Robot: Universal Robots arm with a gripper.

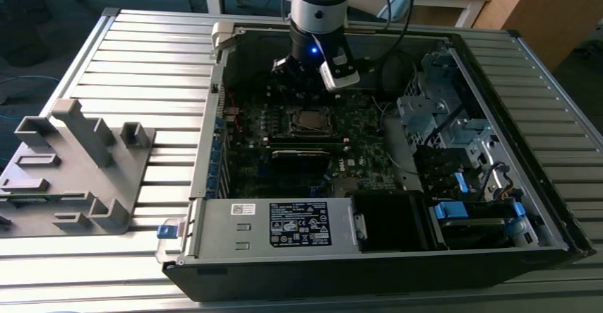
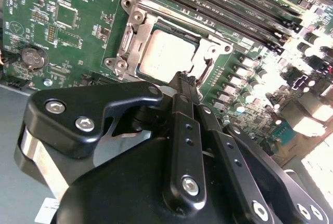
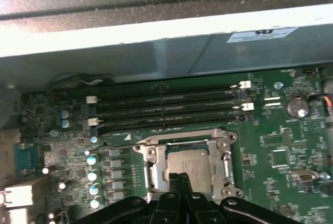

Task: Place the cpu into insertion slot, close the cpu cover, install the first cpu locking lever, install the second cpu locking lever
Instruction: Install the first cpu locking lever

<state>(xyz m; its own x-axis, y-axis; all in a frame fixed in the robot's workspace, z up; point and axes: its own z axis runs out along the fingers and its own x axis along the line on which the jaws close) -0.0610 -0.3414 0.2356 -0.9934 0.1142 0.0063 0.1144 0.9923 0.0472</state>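
The gripper [image 2: 184, 78] has its 2 fingers pressed together tip to tip, with nothing between them. The tips hang low over the motherboard [image 2: 62, 21], at the near edge of the socket. Just beyond the tips the cpu [image 2: 167, 55] lies flat in the insertion slot [image 3: 179, 147], its pale metal face up. The cpu cover [image 2: 136, 37] lies down around it, and the chip shows through its square window. A thin wire lever [image 2: 207, 68] runs along the cover's side, right beside the fingertips; whether it is latched I cannot tell. Past the socket from the gripper lie 4 long memory slots [image 3: 166, 107]. In the exterior view the arm [image 1: 318, 2] reaches down into the open computer case [image 1: 203, 157], and the power-supply box [image 1: 282, 221] sits well apart from the gripper.
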